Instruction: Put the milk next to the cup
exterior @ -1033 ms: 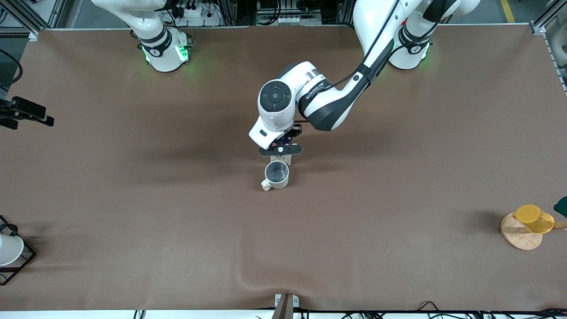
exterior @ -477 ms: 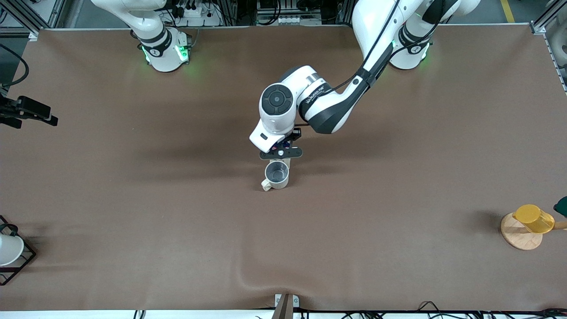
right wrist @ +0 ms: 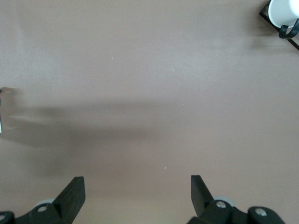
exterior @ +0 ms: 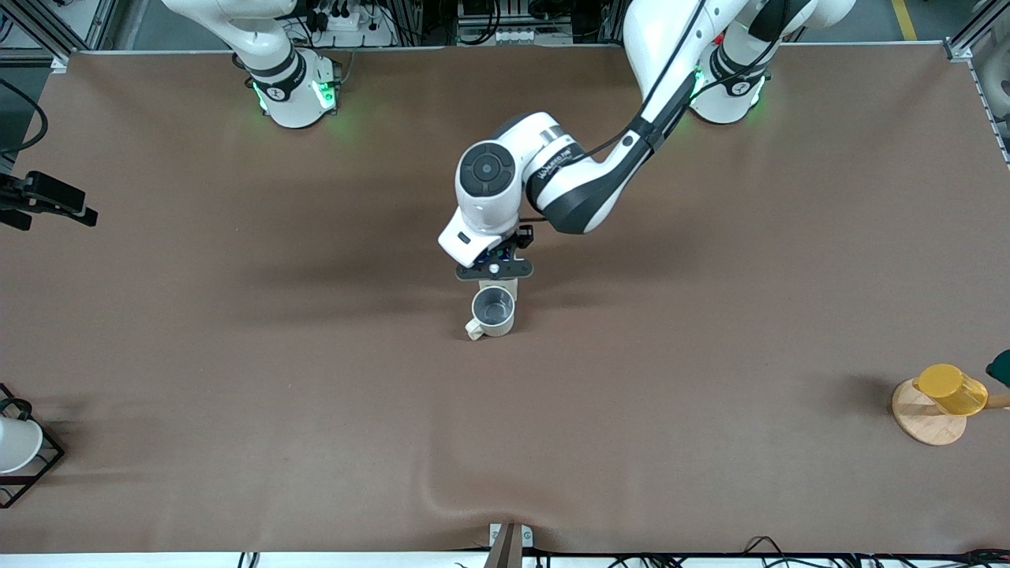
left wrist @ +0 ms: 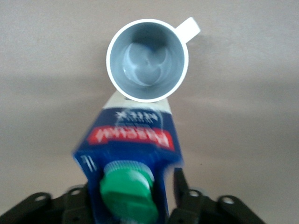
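Note:
The milk (left wrist: 133, 140), a dark blue carton with a green cap and red label, stands upright on the table, touching the cup on the side farther from the front camera. In the front view only a pale sliver of the milk (exterior: 510, 285) shows under the hand. The cup (exterior: 493, 311) is a cream mug with a grey inside, and it also shows in the left wrist view (left wrist: 147, 59). My left gripper's fingers are on either side of the carton's top, and in its own view the left gripper (left wrist: 128, 186) is open, with a gap between one finger (left wrist: 180, 179) and the carton. My right gripper (right wrist: 135, 186) is open and empty, waiting at the right arm's end of the table (exterior: 47, 201).
A yellow cup (exterior: 951, 388) sits on a round wooden board (exterior: 927, 422) at the left arm's end. A white cup in a black wire frame (exterior: 20, 446) stands at the right arm's end near the front edge, and it also shows in the right wrist view (right wrist: 282, 14). The brown table cover has a ridge (exterior: 442, 493).
My left gripper has shifted slightly toward the right arm's end over the carton. The milk and cup have stayed in place. My right gripper has wavered a little.

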Motion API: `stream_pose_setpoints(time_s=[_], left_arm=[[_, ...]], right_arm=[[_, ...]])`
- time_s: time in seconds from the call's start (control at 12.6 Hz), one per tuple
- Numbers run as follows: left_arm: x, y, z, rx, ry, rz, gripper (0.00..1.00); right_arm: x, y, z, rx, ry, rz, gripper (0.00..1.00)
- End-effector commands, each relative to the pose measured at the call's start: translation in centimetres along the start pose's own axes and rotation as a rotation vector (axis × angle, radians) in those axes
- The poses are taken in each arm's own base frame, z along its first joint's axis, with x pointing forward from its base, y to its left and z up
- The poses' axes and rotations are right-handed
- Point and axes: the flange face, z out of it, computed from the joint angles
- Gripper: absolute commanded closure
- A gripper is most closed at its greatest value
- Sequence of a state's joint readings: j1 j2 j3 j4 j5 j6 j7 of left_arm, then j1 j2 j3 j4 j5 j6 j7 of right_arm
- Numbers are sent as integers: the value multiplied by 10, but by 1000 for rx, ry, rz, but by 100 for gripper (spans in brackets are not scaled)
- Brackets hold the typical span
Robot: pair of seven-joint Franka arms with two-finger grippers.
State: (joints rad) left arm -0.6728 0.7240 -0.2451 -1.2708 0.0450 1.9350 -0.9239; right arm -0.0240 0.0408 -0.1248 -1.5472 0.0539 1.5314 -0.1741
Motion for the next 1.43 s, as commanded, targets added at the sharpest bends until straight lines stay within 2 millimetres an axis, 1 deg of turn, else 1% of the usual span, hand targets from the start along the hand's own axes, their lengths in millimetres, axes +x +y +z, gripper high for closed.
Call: stream_pose_setpoints(time_s=[0.0,0.08,0.16,0.24,0.32,0.4,0.48,0.56,0.64,0.79,0.87,0.95,1.03,1.11,1.19,1.27,1.35], left_arm=[[-2,-2,-43,-11,66,0,0],[-3,-6,-65,-29,89,1,0],[9,-21,-87,-37,106,-21,0],[24,-43,-120,-61,135,-44,0],[43,-73,-151,-79,167,-71,0],[66,-108,-176,-93,195,-112,0],[91,-150,-199,-105,223,-159,0],[115,-191,-214,-107,246,-183,0],[127,-226,-234,-107,274,-185,0],[150,-298,-251,-87,261,-150,0],[155,-326,-259,-86,247,-134,0],[149,-341,-267,-67,225,-104,0],[147,-363,-269,-39,186,-67,0],[143,-392,-276,-19,156,-34,0],[132,-415,-284,2,133,7,0],[117,-433,-297,28,122,52,0],[96,-456,-314,54,100,56,0]], right_arm=[[-8,-2,-5,-23,8,11,0],[-8,-2,-4,-23,6,11,0],[-8,-2,-4,-23,6,11,0],[-8,-2,-4,-23,6,11,0],[-8,-2,-4,-23,6,11,0],[-8,-2,-4,-23,3,11,0],[-8,-2,-3,-22,0,11,0],[-8,-1,-3,-22,0,12,0],[-8,-1,-3,-22,0,11,0],[-7,-2,0,-22,-4,9,0],[-7,-2,0,-22,-4,11,0],[-7,-2,0,-22,-4,9,0],[-7,-1,0,-22,-4,9,0],[-7,0,0,-22,-4,11,0],[-7,1,0,-22,-6,10,0],[-6,0,1,-21,-7,7,0],[-7,1,1,-21,-7,8,0]])
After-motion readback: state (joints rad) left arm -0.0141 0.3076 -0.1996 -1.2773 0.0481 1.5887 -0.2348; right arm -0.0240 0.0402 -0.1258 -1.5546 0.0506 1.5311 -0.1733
